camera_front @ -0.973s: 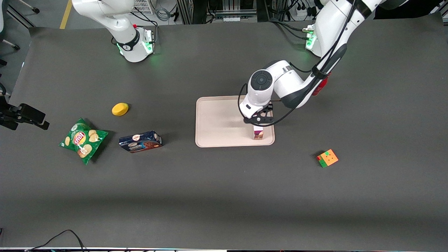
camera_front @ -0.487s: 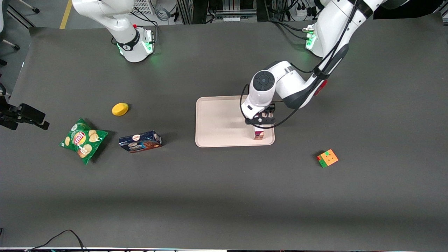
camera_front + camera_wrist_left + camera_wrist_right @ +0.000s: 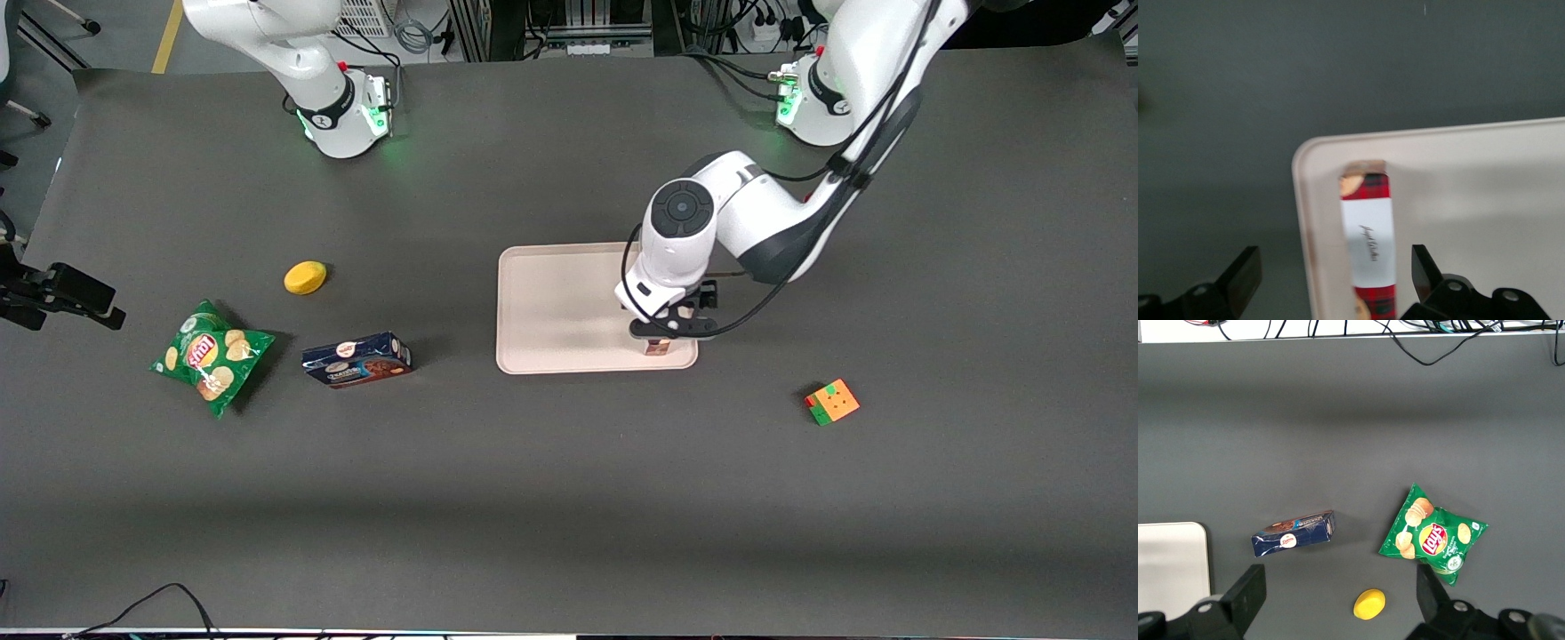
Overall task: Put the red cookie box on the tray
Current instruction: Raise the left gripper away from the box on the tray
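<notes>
The red cookie box (image 3: 1368,233) lies flat on the tray (image 3: 1471,200), along its short rim and close to a rounded corner. It is dark-red plaid with a white label panel. In the front view only its end (image 3: 658,348) shows below the wrist, in the tray's (image 3: 560,307) corner nearest the front camera on the working arm's side. My left gripper (image 3: 1333,267) is open above the box, one finger on each side and neither touching it. It also shows in the front view (image 3: 669,327).
Toward the parked arm's end lie a dark blue cookie box (image 3: 357,360), a green chips bag (image 3: 209,356) and a yellow rounded object (image 3: 305,276). A coloured puzzle cube (image 3: 832,402) sits on the table toward the working arm's end, nearer the camera than the tray.
The gripper has shifted toward the front camera over the box and the wrist has turned. Less of the box shows now. The box has stayed in place on the tray.
</notes>
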Controlling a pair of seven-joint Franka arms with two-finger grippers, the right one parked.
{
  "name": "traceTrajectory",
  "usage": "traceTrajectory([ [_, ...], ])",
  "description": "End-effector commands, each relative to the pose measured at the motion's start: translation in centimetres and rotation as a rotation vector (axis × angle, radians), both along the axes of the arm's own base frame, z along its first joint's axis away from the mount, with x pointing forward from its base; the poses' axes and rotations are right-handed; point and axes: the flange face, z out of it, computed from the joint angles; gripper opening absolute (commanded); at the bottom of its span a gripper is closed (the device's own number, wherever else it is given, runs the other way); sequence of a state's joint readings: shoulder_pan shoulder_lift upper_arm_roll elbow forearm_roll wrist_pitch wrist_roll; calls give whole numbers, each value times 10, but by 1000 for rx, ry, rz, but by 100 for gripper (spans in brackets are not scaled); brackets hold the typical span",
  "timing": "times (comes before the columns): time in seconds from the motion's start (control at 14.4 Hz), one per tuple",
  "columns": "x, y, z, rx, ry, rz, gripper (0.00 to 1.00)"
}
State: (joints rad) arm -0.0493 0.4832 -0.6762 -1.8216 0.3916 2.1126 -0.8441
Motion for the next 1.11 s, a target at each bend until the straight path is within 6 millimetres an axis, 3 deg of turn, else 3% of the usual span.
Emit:
traceTrajectory([
  [0.0, 48, 34, 93, 36, 28, -86, 100],
  [0.28, 78, 110, 169, 35, 57, -154, 100],
  [0.56, 87, 200, 229, 12, 27, -115, 100],
  [0.76, 97, 296, 245, -102, 46, -23, 100],
  [0.97, 90, 339, 261, -95, 27, -49, 100],
  [1.04, 80, 343, 265, -89, 23, -42, 100],
])
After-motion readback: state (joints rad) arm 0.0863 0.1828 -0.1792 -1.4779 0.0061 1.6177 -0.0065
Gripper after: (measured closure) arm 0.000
